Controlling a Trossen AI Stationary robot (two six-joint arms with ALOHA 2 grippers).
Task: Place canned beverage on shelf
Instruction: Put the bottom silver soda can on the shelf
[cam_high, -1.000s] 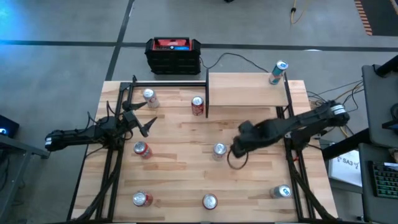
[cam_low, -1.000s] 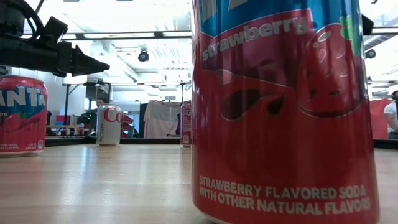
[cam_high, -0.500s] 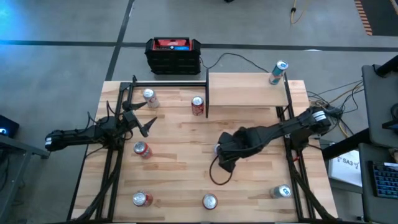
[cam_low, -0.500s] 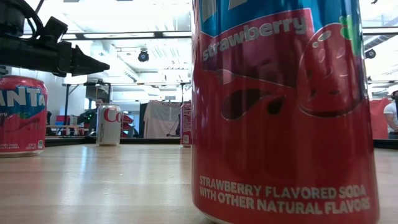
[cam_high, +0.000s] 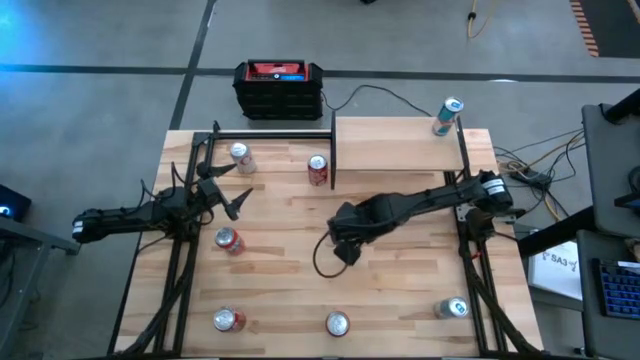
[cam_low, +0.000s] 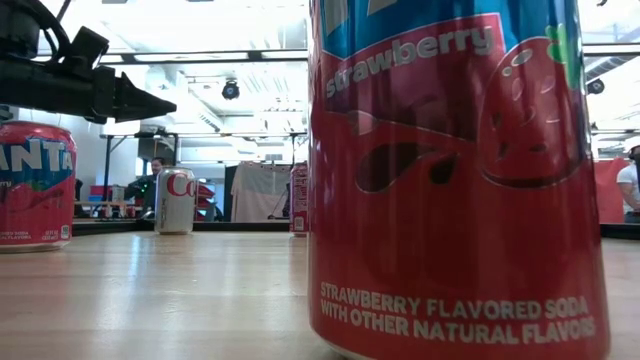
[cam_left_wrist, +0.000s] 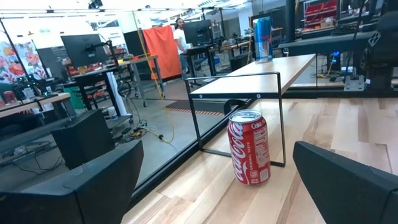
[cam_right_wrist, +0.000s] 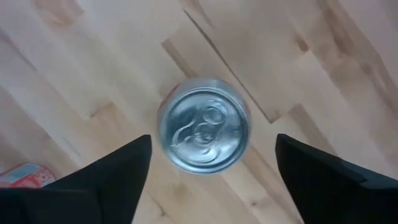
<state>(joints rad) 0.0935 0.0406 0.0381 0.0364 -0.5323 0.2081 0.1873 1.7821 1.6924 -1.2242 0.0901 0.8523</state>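
Observation:
The shelf (cam_high: 395, 143), a pale board on thin black posts, stands at the table's far right with a blue can (cam_high: 447, 115) upright on its far right corner. My right gripper (cam_high: 345, 234) hangs open at mid table, pointing down. In the right wrist view a silver-topped can (cam_right_wrist: 204, 134) stands upright on the tabletop below my right gripper (cam_right_wrist: 213, 139), between the two spread fingers and apart from both. In the high view the gripper hides this can. My left gripper (cam_high: 226, 196) waits open at the left, above the table, facing a Coca-Cola can (cam_left_wrist: 250, 147).
Other cans stand on the tabletop: two at the far side (cam_high: 240, 155) (cam_high: 318, 170), one at the left (cam_high: 228, 240), three along the near edge (cam_high: 228, 320) (cam_high: 337, 323) (cam_high: 453, 309). A black-and-red box (cam_high: 279, 88) sits on the floor beyond the far edge.
My right gripper has gone toward the table's left edge, from beside the mid-table can to right above it, so that the can is now hidden under it in the high view. The can has stayed where it was.

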